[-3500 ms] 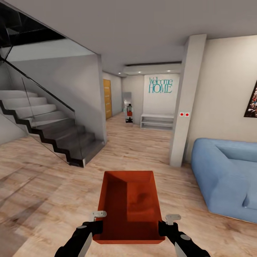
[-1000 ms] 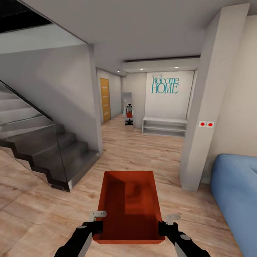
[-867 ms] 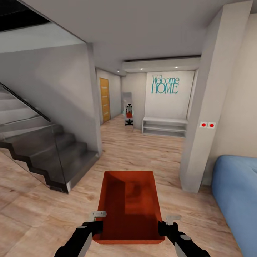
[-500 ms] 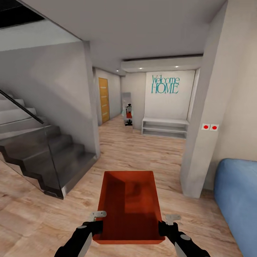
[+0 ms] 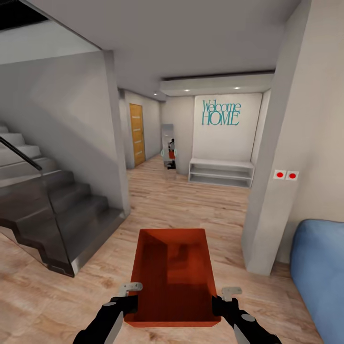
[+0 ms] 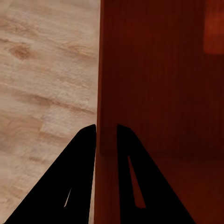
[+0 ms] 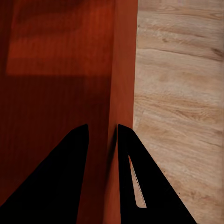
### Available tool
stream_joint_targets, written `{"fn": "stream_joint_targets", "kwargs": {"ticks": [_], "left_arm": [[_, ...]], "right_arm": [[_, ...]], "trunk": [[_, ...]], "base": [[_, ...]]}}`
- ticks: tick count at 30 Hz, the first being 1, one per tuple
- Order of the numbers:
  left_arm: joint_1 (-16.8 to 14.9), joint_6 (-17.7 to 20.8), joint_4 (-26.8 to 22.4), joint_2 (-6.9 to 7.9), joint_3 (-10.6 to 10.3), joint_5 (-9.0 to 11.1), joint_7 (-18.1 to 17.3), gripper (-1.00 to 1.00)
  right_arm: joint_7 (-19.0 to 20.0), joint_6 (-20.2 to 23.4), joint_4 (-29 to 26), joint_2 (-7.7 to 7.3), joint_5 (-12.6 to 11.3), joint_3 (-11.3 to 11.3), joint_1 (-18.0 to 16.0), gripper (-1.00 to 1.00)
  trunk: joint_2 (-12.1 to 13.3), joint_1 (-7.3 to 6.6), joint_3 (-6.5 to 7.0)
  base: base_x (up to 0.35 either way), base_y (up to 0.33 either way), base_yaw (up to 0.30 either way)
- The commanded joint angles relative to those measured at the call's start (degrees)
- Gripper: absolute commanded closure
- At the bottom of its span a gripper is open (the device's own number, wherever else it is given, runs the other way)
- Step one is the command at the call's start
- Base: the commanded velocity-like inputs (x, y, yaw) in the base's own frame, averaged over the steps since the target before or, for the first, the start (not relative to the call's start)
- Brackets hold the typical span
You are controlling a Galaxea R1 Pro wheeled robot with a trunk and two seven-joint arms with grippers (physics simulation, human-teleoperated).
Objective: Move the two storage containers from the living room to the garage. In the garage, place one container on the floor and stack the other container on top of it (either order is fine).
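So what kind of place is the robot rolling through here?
It looks like the open ground floor of a home: a "Welcome HOME" wall sign above a low white bench shelf, a staircase with a glass railing, and a blue sofa on the wood plank floor.

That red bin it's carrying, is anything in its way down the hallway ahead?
Nothing visible blocks it. The bin is gripped on both side walls by the left gripper and right gripper. The wood floor ahead looks open between the stairs and the pillar.
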Motion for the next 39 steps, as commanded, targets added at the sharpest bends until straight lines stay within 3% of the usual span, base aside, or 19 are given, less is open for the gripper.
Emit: {"fn": "stream_joint_targets", "kwargs": {"ticks": [1,39], "left_arm": [[-0.03,0.42,-0.04,1.82,0.88,-0.9,0.59,1.0],[-0.03,0.42,-0.04,1.82,0.88,-0.9,0.59,1.0]], "right_arm": [[0.49,-0.18,-0.09,-0.38,-0.45,1.56,0.01,1.0],[0.49,-0.18,-0.09,-0.38,-0.45,1.56,0.01,1.0]], "trunk": [[-0.03,0.05,-0.01],[-0.03,0.05,-0.01]], "base": [[0.326,-0.112,0.0],[0.326,-0.023,0.0]]}}
